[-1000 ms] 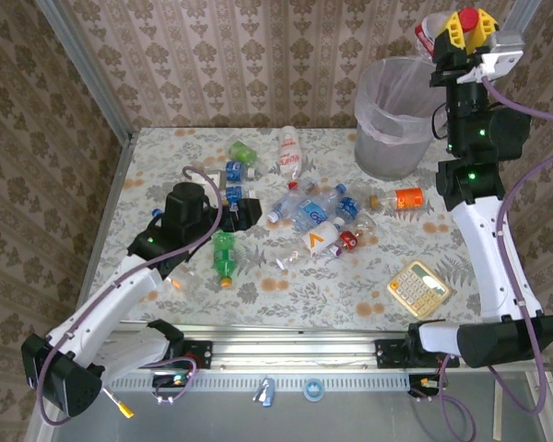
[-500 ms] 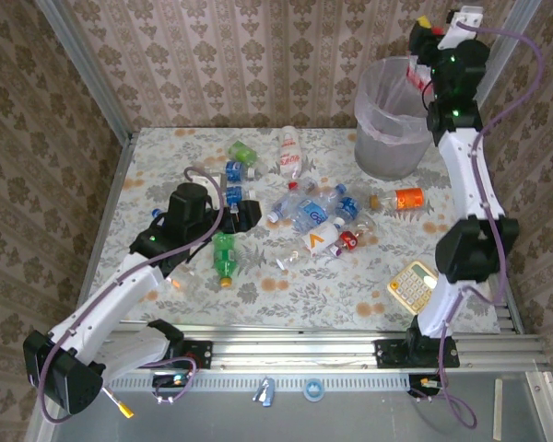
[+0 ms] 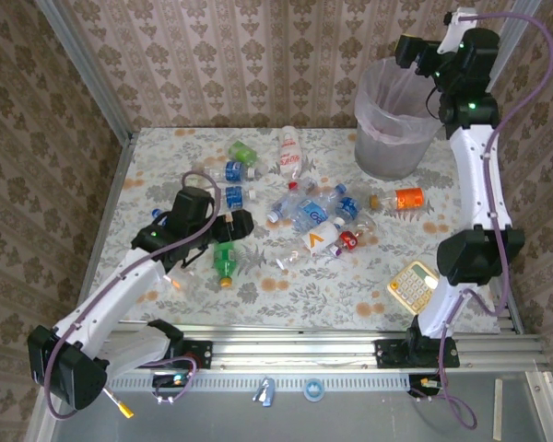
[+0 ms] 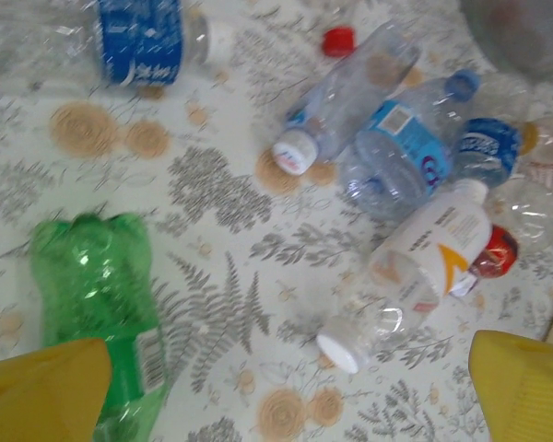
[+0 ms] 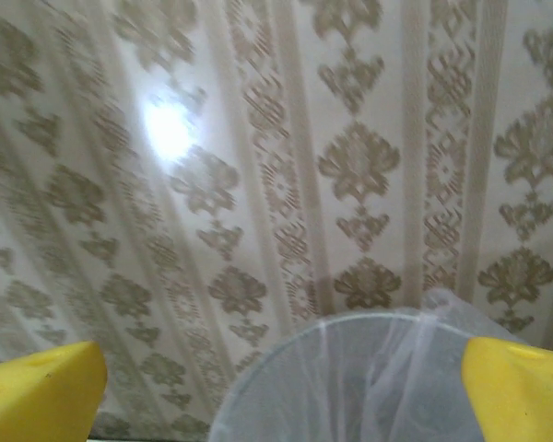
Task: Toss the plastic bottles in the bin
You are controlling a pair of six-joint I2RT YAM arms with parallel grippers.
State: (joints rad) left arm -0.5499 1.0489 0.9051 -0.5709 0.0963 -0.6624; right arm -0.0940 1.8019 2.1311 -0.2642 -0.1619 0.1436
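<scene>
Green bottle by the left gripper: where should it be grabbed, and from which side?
Grip the green bottle across its mid-body, coming straight down from above with the left gripper, which is open. The bottle lies flat on its side with its long axis running away from the wrist camera, so the fingers should close across its narrow width. The lobed base looks likelier to slip out of the pads.

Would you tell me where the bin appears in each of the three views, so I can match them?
Top external: bin at the far right corner of the table, against the wallpaper.
Left wrist: grey blur in the top right corner, probably its base.
Right wrist: bottom centre, rim and bag, wallpaper behind.
Landmark: the wallpaper, in top and right wrist views.
</scene>
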